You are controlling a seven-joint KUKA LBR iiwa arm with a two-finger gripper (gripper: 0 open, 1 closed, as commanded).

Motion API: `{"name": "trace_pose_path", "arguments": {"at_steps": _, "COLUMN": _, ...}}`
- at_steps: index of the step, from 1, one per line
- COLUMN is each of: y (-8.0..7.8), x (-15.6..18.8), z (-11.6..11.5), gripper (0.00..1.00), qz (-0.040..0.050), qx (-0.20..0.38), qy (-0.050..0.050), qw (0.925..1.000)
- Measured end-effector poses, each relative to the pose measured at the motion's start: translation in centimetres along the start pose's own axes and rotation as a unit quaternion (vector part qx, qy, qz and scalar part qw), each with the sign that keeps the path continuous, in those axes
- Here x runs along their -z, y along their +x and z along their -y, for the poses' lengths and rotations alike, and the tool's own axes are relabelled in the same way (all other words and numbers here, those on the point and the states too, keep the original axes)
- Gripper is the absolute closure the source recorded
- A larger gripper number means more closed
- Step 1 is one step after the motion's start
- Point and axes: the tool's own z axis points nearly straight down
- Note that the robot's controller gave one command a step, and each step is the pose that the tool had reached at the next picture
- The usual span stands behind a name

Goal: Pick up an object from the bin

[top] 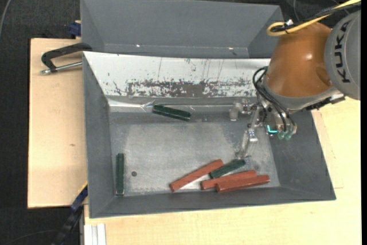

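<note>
Dark floor shows behind the grey bin. At the right of the frame the tool hangs low, just above a small heap at the lower right: a dark green stick lying among red-brown sticks. Whether the tool is open I cannot tell, and I see nothing held in it. I judge this is the approach step; next it should descend onto one stick and close.

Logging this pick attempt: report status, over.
Pincer low over dark green stick, lying among red-brown bars. Far-wall green stick, left green stick: well clear.

Dark green bar lies flat, front right.
</note>
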Motion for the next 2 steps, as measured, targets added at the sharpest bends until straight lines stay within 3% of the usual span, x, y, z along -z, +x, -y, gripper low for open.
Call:
{"name": "trace_pose_path", "arguments": {"at_steps": 1, "y": 3.5, "x": -8.8, "z": 1.6, "gripper": 0.0, "qz": -0.0006, "qx": 0.034, "qy": 0.0, "qw": 0.9994}}
{"name": "trace_pose_path", "arguments": {"at_steps": 2, "y": 3.8, "x": -8.5, "z": -6.2, "gripper": 0.0, "qz": 0.0036, "qx": 0.089, "qy": -0.001, "qw": 0.996}}
